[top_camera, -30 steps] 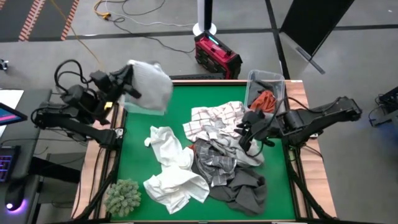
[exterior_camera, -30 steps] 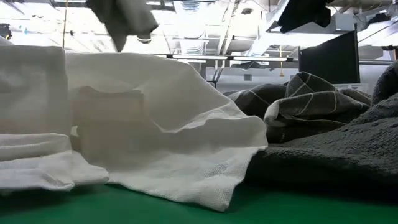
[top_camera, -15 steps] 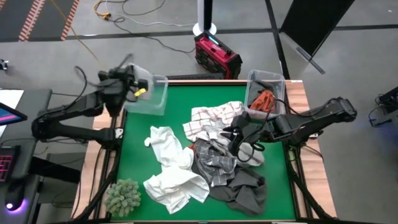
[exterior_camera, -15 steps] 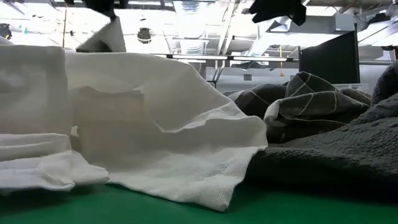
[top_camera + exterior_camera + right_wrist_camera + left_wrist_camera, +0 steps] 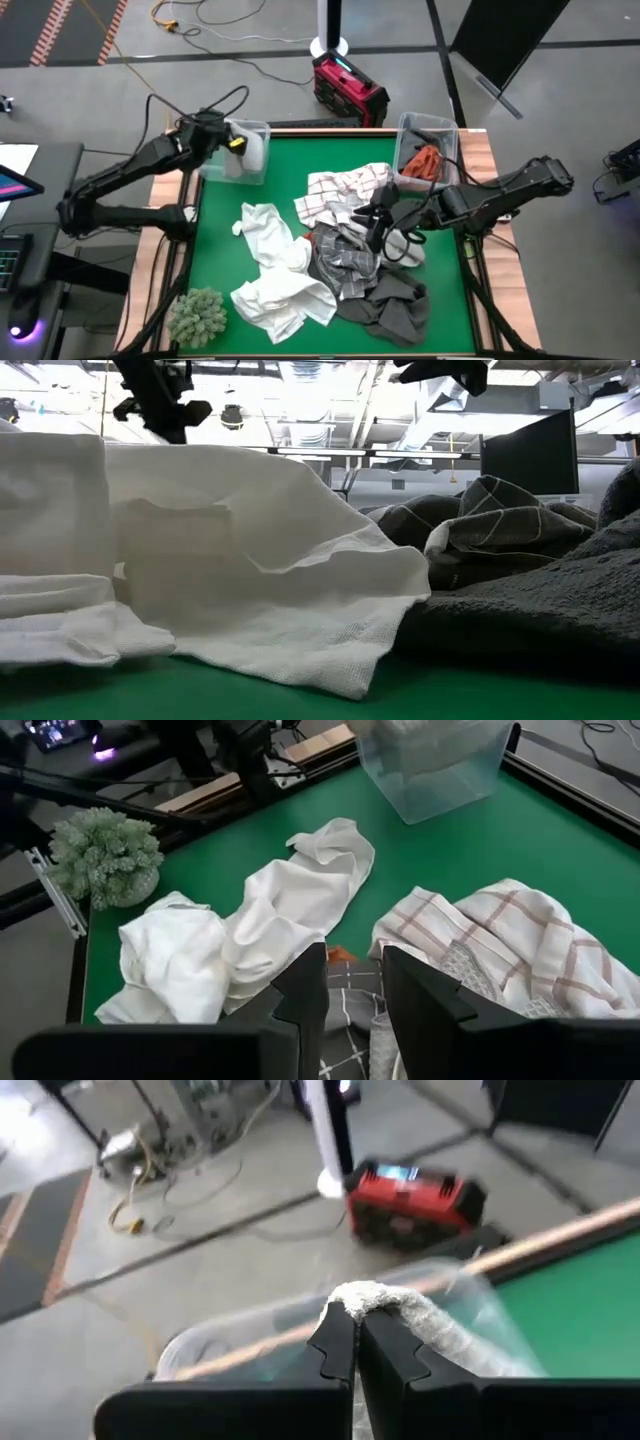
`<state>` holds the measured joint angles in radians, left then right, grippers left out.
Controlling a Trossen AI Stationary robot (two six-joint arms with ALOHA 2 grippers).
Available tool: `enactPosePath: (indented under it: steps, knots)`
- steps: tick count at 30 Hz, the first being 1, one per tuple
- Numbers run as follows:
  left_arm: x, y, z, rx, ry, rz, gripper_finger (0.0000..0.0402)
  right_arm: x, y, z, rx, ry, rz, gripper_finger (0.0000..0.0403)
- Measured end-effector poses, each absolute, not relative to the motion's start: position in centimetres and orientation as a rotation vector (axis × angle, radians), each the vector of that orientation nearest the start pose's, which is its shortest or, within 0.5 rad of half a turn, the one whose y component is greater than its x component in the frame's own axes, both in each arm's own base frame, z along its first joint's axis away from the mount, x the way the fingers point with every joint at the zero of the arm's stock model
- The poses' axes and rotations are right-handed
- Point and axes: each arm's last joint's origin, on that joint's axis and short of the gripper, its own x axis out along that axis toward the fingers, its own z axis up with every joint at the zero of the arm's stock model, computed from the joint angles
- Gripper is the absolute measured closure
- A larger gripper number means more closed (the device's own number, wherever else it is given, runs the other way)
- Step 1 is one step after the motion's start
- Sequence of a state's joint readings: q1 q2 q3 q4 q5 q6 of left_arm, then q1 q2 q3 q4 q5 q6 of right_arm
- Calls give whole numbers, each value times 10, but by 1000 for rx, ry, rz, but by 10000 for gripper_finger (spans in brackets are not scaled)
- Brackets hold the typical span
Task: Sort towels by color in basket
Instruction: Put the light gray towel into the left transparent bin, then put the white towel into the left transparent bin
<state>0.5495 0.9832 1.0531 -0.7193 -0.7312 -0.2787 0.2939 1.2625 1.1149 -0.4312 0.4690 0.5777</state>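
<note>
My left gripper point(image 5: 232, 143) is above the clear basket point(image 5: 250, 168) at the table's far left corner, shut on a white towel point(image 5: 410, 1312). That towel droops into the basket. My right gripper point(image 5: 378, 222) hovers over the towel pile at mid-table. Its fingers stand a little apart point(image 5: 355, 990) with nothing plainly between them. In the pile lie a plaid towel point(image 5: 345, 188), a grey checked towel point(image 5: 345, 265) and a dark grey towel point(image 5: 398, 308). A white towel point(image 5: 275, 255) is spread out to their left. A rust-orange towel point(image 5: 427, 160) lies in the right basket point(image 5: 428, 128). My left gripper pinches the white towel between its two fingertips, on a raised fold point(image 5: 362, 1292). The fingers slant down over the basket from the table's near left. The cloth arches over the tips and hangs slack down into the basket point(image 5: 230, 1335).
A fuzzy green clump point(image 5: 197, 315) sits at the near left corner. Wooden rails point(image 5: 478, 150) edge the green mat. A red box point(image 5: 350, 88) and cables lie on the floor beyond the far edge. Bare mat shows between the left basket and the pile.
My left gripper has turned and come down over the left basket. The white towel billowed wide above the corner and now hangs gathered into the basket. My right gripper has drifted a little toward the table's left, over the pile.
</note>
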Motion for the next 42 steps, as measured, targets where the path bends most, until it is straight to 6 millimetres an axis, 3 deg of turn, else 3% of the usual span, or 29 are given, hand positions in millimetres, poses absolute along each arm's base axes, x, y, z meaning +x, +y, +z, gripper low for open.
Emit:
enactPosePath:
  steps: [5,9,15,22,27,30,34,38,42]
  knots:
    - [132,123,338,-207,634,1370,395,262,65,327,352,467,-321,275]
    - [122,130,335,-303,624,1441,388,262,65,327,347,468,-320,275]
    - [112,133,325,-496,716,1329,378,262,65,327,346,467,-322,275]
    - [110,133,323,-547,766,1275,303,262,65,327,343,468,-322,275]
    - [114,136,344,-524,612,1248,244,262,65,327,342,469,-322,275]
    - [120,134,361,-507,492,1065,222,262,64,327,338,470,-327,275]
    - [137,117,368,-541,467,597,212,263,60,327,331,471,-336,275]
    - [157,81,367,-599,539,163,211,264,55,326,320,476,-356,275]
    - [176,39,360,-537,609,28,211,265,46,326,313,472,-382,275]
